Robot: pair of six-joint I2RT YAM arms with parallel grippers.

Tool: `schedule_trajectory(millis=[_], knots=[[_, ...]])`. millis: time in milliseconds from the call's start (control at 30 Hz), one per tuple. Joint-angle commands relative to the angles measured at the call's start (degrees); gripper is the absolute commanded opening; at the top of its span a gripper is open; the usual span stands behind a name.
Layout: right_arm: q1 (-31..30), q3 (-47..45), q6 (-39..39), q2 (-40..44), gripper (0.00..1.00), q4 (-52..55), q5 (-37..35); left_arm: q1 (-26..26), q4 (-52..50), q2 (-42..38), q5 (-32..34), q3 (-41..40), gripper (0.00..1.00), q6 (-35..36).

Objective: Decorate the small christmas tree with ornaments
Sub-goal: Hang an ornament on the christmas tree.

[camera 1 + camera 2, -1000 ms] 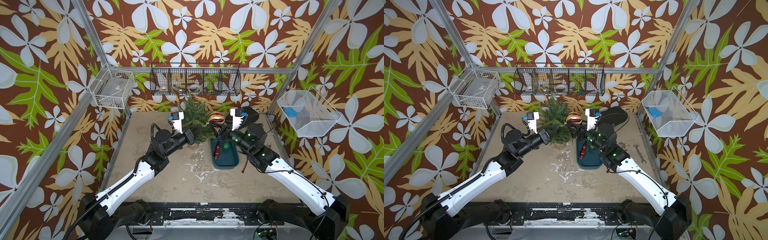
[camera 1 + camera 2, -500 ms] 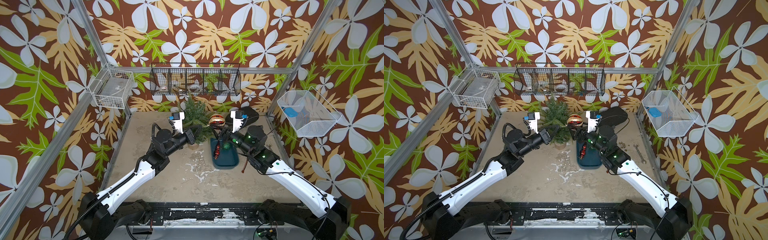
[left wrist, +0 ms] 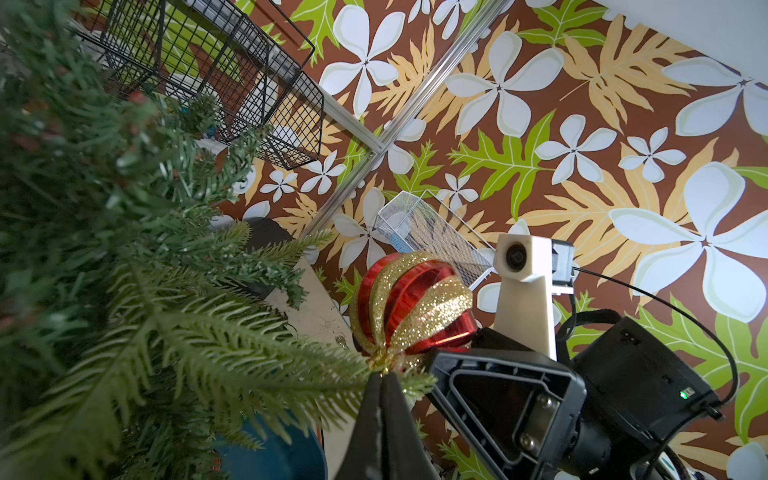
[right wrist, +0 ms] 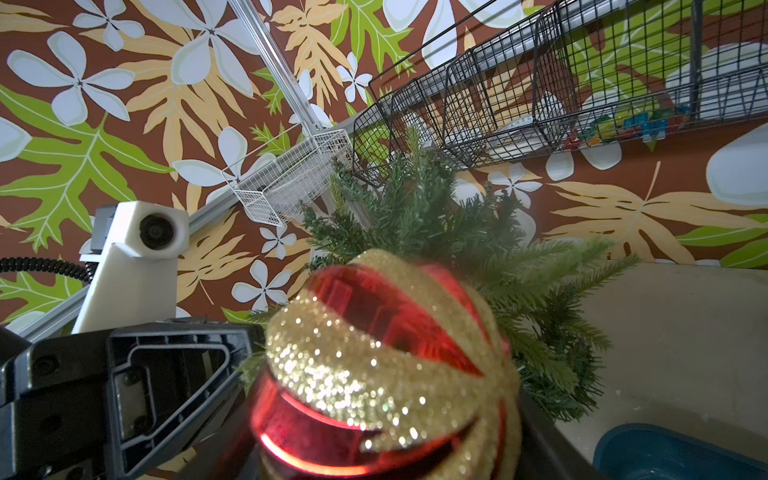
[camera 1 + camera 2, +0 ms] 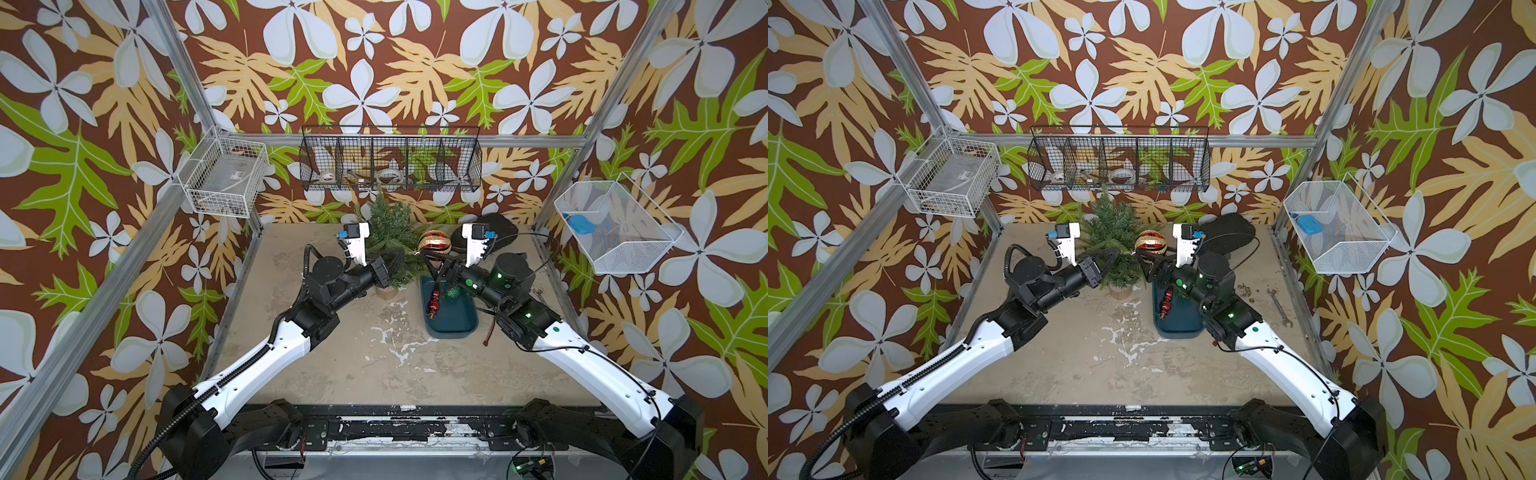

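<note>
Roughly the near half of the worn beige table (image 5: 374, 365) lies bare; everything crowds toward its back edge. One small christmas tree (image 5: 388, 232) stands upright there on its round wooden base (image 5: 386, 293), its top just under a black wire basket (image 5: 390, 166) on the back wall. Two white baskets hang at the sides, a left white basket (image 5: 224, 174) and a right white basket (image 5: 615, 228). Just right of the tree sits one blue tray (image 5: 453, 326).

Three ornaments are in sight. The red-and-gold ball (image 5: 434, 243) is up at a branch tip on the tree's right, clamped between the jaws of the right gripper (image 5: 436, 258). The dark red drop (image 5: 434, 297) and the green glitter ball (image 5: 452, 293) lie in the tray, the green one half hidden by the right arm.

The left gripper (image 3: 380, 382) is pressed together at that branch tip, beside the ball's gold cap; whether needles are caught in it is unclear. A dark lump (image 5: 494, 228) behind the right arm is hard to make out.
</note>
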State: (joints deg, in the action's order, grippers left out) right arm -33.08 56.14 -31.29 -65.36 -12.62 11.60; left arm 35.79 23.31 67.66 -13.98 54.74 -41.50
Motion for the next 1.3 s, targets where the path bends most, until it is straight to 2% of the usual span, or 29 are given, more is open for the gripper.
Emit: schedule_trajectory(millis=[0,367,867,1267], knots=[[0.0,-0.5,-0.9,0.1,0.74,-1.2,-0.1,-0.2,-0.3,0.1,0.1,0.5,0.0,0.4],[0.0,-2.8,-6.8,0.3,0.74,-5.1,2.4,-0.1,-0.7,-0.2,0.2,0.3,0.0,0.4],[0.0,-3.9,-8.3,0.4,0.88,-3.7,2.5,-0.1,-0.9,-0.4,0.3,0.3,0.0,0.5],[0.0,-5.2,-7.7,2.3,0.85,-2.7,2.3,-0.1,-1.1,-1.3,0.7,-0.3,0.0,0.4]])
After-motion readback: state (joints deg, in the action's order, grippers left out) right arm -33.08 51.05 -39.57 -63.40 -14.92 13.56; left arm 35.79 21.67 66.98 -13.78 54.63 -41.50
